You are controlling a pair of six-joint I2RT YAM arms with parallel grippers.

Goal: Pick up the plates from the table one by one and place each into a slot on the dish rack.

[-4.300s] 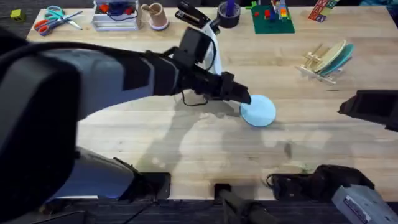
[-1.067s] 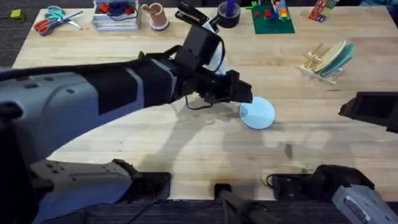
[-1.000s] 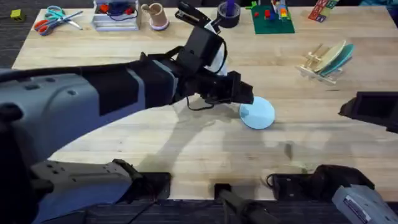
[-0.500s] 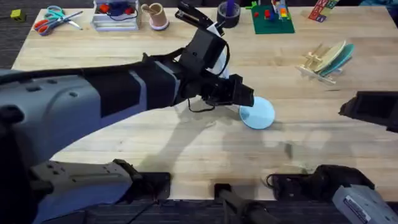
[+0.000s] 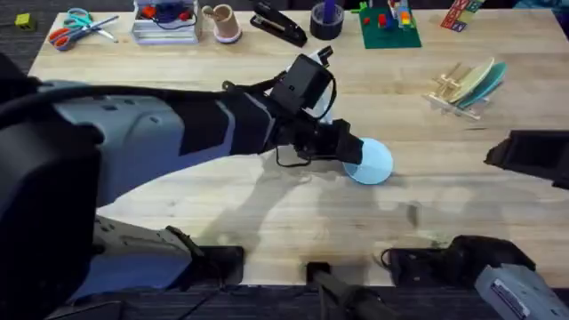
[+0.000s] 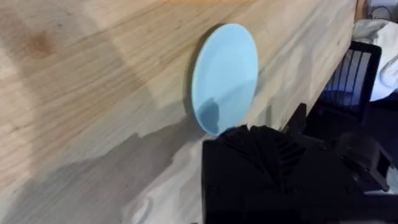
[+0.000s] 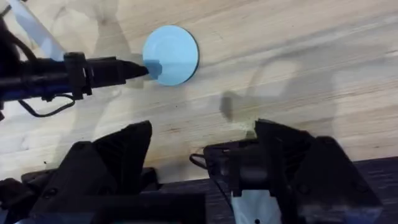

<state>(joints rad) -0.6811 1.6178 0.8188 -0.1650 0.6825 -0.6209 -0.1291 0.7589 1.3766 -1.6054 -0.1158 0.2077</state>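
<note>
The light blue plate (image 5: 369, 161) lies flat on the table (image 5: 267, 213), a little right of the middle of the overhead view, well short of the dish rack (image 5: 462, 89) that stands toward the far right of the tabletop. That rack already carries a pale yellow plate (image 5: 470, 78) set on edge between its pegs, with a darker teal plate (image 5: 490, 80) leaning just behind it (the two overlap in the overhead view, so where one ends is hard to trace). The left arm reaches across from the lower left, large and dark under the camera, and the left gripper (image 5: 348, 151) sits at the near-left rim of the light blue plate; in the right wrist view its black tip (image 7: 142, 70) meets the plate's edge (image 7: 171, 55), and the left wrist view shows the plate (image 6: 225, 77) just beyond the dark mass of its own fingers. Those fingers are pressed together, not spread; whether they are pinching the rim cannot be told from these pictures. The right gripper (image 7: 202, 140) hangs back over the near right edge of the table, its two black fingers (image 7: 121, 146) standing wide apart with nothing between them, well apart from the plate. Along the far edge of the table sit scissors (image 5: 76, 27), a clear tray (image 5: 164, 22), a stapler (image 5: 278, 24), a dark pen cup (image 5: 326, 20) and a green baseplate (image 5: 389, 27) with bricks on it.
</note>
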